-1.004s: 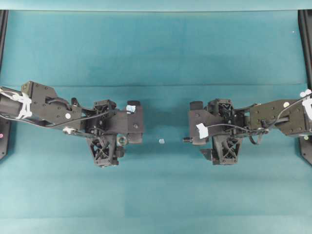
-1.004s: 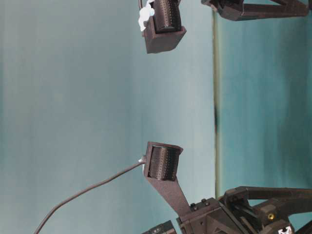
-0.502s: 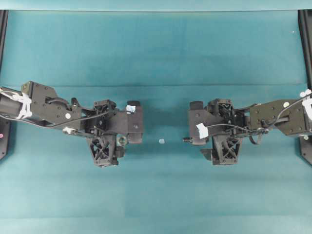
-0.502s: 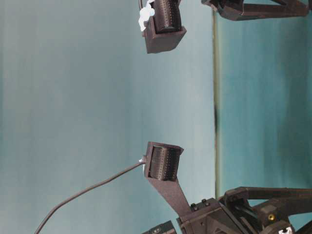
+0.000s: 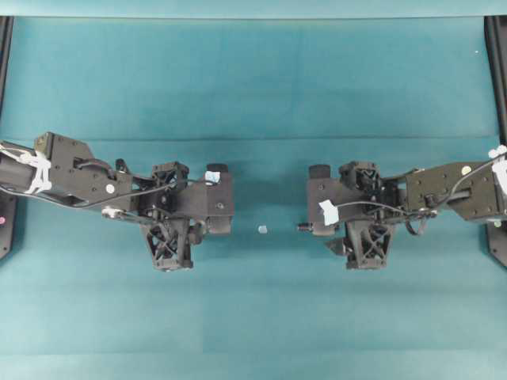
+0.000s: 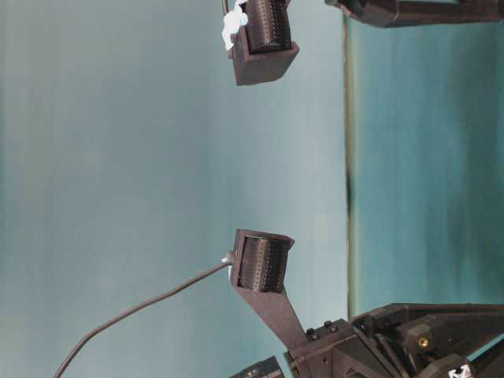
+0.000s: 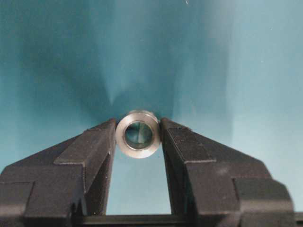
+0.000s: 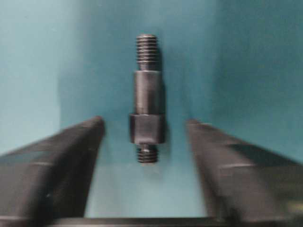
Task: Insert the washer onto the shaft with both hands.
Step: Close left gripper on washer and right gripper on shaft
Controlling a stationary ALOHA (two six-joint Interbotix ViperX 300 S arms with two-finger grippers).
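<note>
Across the teal table (image 5: 253,79) the two black arms reach in from either side and stop short of the middle, facing each other with a gap between them. Biggest things first: the left arm (image 5: 71,168) comes in from the left edge, the right arm (image 5: 459,190) from the right edge, both lying roughly level with each other.

Then the left gripper (image 7: 138,142). The left wrist view is nice and sharp, and the two fingers (image 7: 90,151) sit right up against the washer (image 7: 138,135), one on each side, so it's pinched at the fingertips. The washer stands on edge, with its hole facing the camera and teal showing through it.

Over on the other side, the right gripper (image 8: 144,127) is a different story. Its fingers (image 8: 71,151) are blurry in the wrist view, but there's clear teal on both sides of the shaft (image 8: 147,99), so the jaws are apart and not touching it, as far as I can make out through the blur. The shaft lies on the table between the fingertips, pointing away from the gripper, threaded end far, thicker collar near.

Smallest bit: a little whitish speck (image 5: 262,229) sits on the table in the gap between the two grippers, apart from both.
</note>
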